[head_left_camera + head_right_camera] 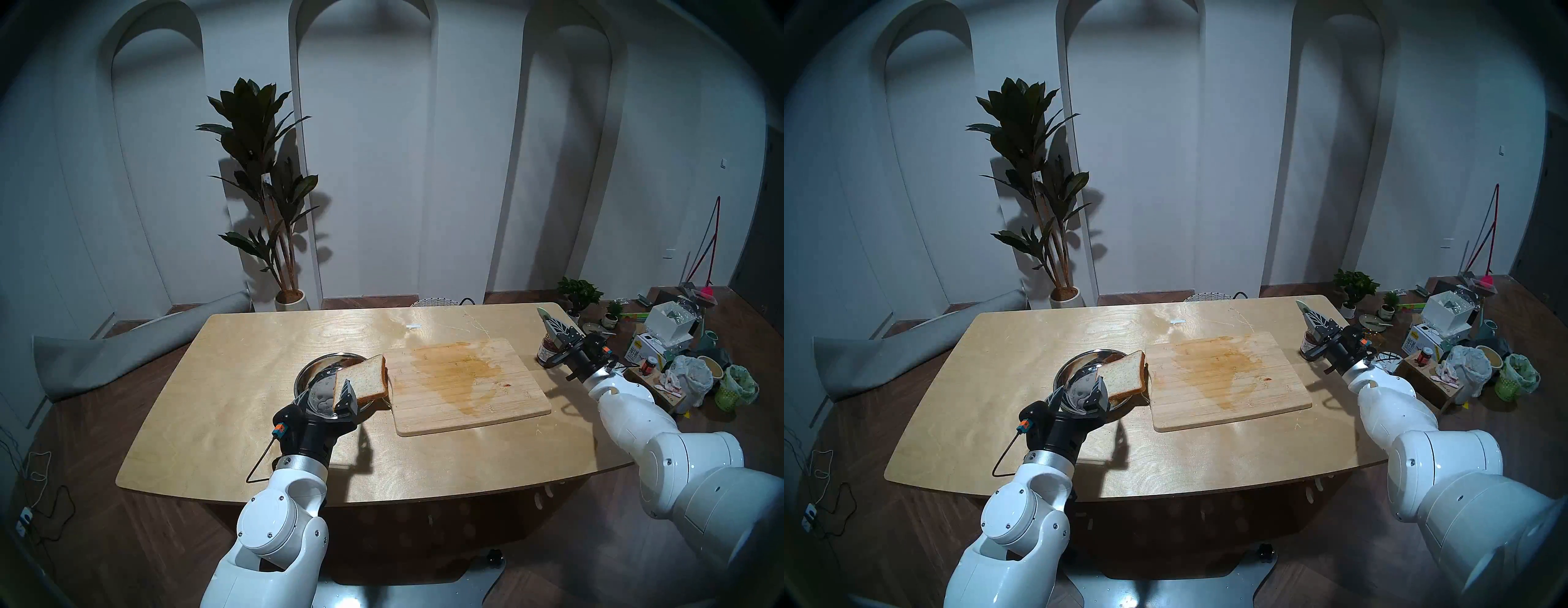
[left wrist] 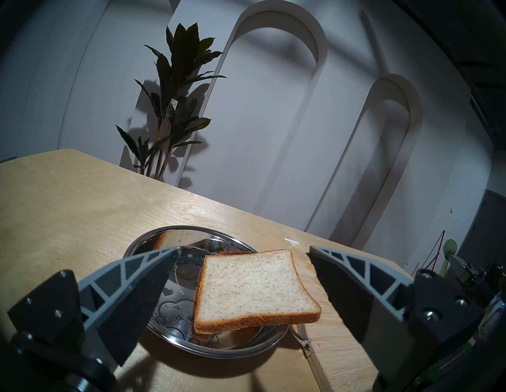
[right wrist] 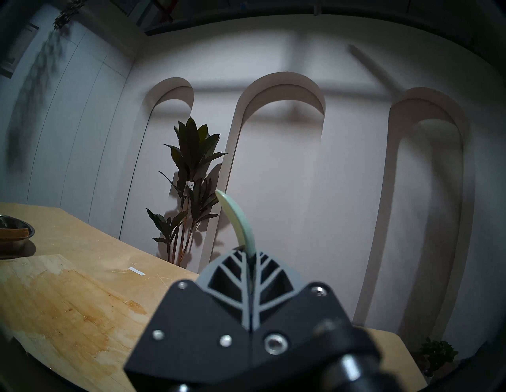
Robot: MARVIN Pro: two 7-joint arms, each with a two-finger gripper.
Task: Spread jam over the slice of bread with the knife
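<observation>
Left wrist view has the left claw (image 2: 243, 276) spread wide, the slice of bread (image 2: 254, 287) sitting right between its fingers, half on the steel plate (image 2: 164, 238) and half overhanging toward the cutting board (image 2: 328, 342); my guess is it's lined up for a grab and a move onto that board. Right claw (image 1: 553, 329) is clamped on the knife (image 3: 238, 219), tip poking up, with the jam (image 1: 546, 350) jar just below it on the bench (image 1: 254, 339). Jar label's too small to read
</observation>
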